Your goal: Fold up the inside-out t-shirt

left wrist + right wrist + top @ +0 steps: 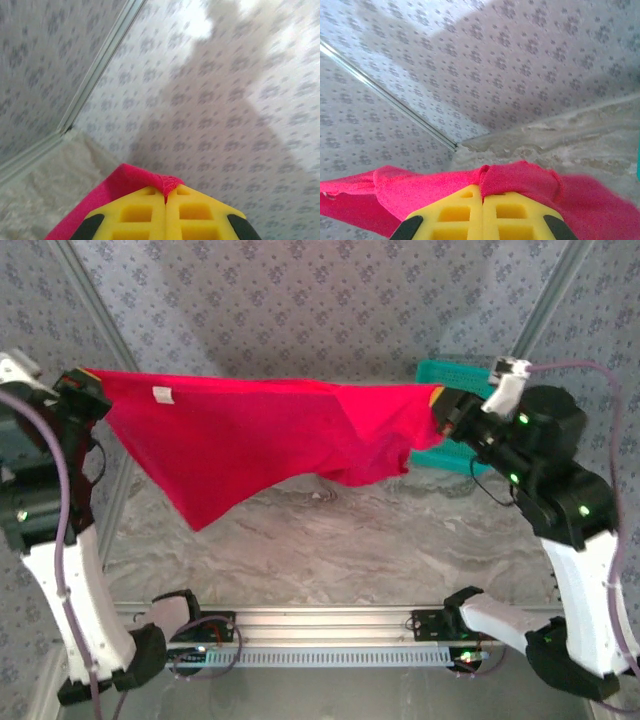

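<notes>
You are holding the red t-shirt (250,440) up over the table (350,540). The left claw (84,392) and the right claw (441,406) are each squeezing shut on just a small bit of its top edge. If you are pulling too hard, a corner may be slipping out. The shirt is hanging from its taut top edge, with its white tag (162,394) showing at the left.

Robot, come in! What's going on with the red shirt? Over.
Left end effector, right end effector: shut on t-shirt. Shirt stretched between them, hanging. Teal basket behind right one.
</notes>
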You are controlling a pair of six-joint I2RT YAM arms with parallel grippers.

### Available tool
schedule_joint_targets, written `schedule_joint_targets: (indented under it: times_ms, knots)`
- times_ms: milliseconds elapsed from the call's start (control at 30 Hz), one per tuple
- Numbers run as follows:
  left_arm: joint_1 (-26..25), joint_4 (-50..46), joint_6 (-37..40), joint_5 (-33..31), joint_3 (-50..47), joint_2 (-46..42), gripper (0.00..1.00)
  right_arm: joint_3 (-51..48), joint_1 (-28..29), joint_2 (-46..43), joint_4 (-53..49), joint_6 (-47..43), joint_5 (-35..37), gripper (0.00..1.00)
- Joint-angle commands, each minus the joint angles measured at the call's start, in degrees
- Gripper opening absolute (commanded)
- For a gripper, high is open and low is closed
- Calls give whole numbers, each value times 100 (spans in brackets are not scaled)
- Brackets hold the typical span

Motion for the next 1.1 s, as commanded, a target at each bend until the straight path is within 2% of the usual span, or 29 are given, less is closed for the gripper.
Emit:
schedule_joint_targets:
  times_ms: [0, 100, 300, 500, 633, 667, 700, 767, 800, 867, 933, 1067]
  knots:
    - [42, -294, 244, -188, 729, -86, 0, 341, -28, -341, -371, -304, 91, 0]
    - [41, -301, 247, -62, 968, 1, 0, 443, -23, -347, -387, -270, -6, 0]
    - [45, -133, 285, 288, 570, 723, 0, 307, -97, 331, -224, -524, 141, 0]
    - [40, 305, 353, 579, -307, 2143, 0, 306, -705, 1858, 359, -438, -340, 0]
    - [-5, 326, 286, 380, -555, 3270, 0, 828, -855, 3413, 483, -199, -560, 1]
    - [-20, 153, 308, 254, -455, 3574, 10, 1178, -864, 3895, 288, -18, -760, 13]
    - [-28, -84, 372, 149, -293, 3850, 23, 1737, -881, 4465, -50, -3, -1052, 33]
    - [-82, -866, 533, -212, 266, 4482, 59, 2812, -825, 5345, -895, -103, -1002, 46]
    - [-114, -1145, 556, -398, 400, 4646, 67, 3310, -747, 5702, -1331, -352, -903, 52]
    - [-285, -1173, 632, -725, 109, 4564, 74, 3573, -555, 5976, -1756, -632, -668, 59]
    - [-521, -661, 623, -805, -753, 4061, 75, 3035, -346, 5809, -1609, -696, -564, 61]
    - [-1145, 753, 423, -295, -2991, 2720, 74, 664, 162, 4739, -676, -627, -254, 61]
